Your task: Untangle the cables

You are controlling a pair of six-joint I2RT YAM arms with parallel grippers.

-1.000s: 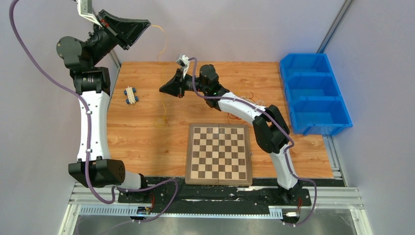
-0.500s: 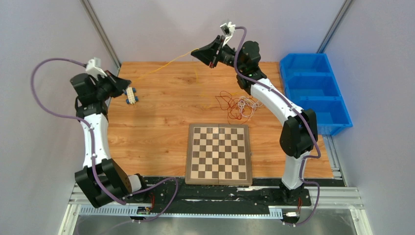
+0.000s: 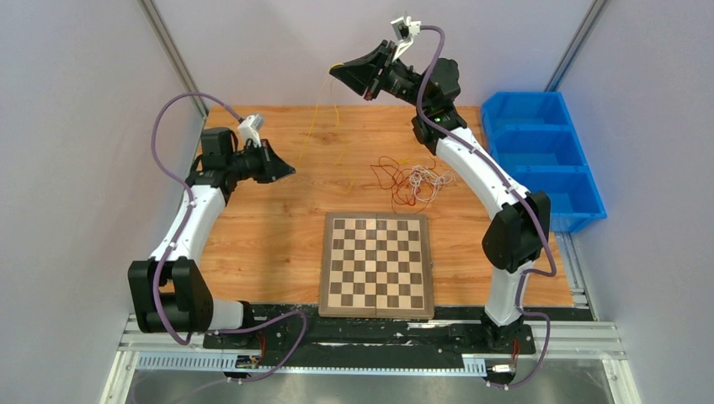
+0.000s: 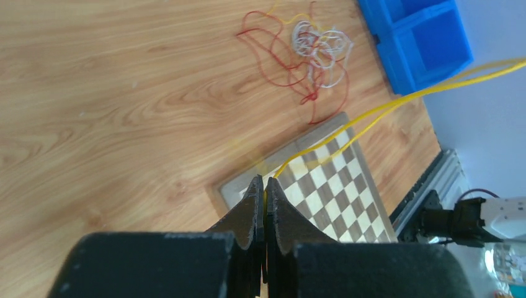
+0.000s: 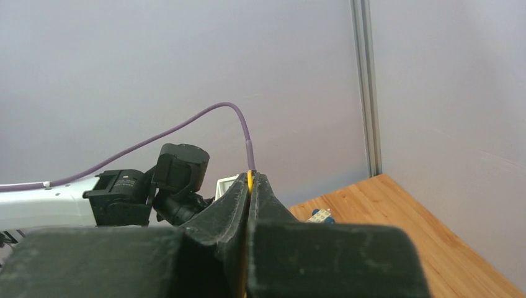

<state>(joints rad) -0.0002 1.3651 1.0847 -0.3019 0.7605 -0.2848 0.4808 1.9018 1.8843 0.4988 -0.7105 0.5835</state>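
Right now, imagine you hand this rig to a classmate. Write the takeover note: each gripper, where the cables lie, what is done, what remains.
Left gripper: shut on the yellow cable, over the left of the table.
Right gripper: shut on the same yellow cable, raised high at the back.
Red and white tangle: on the table beyond the chessboard, ungripped.
Done: yellow cable held up between both arms.
Left: pull it clear, then separate red from white.
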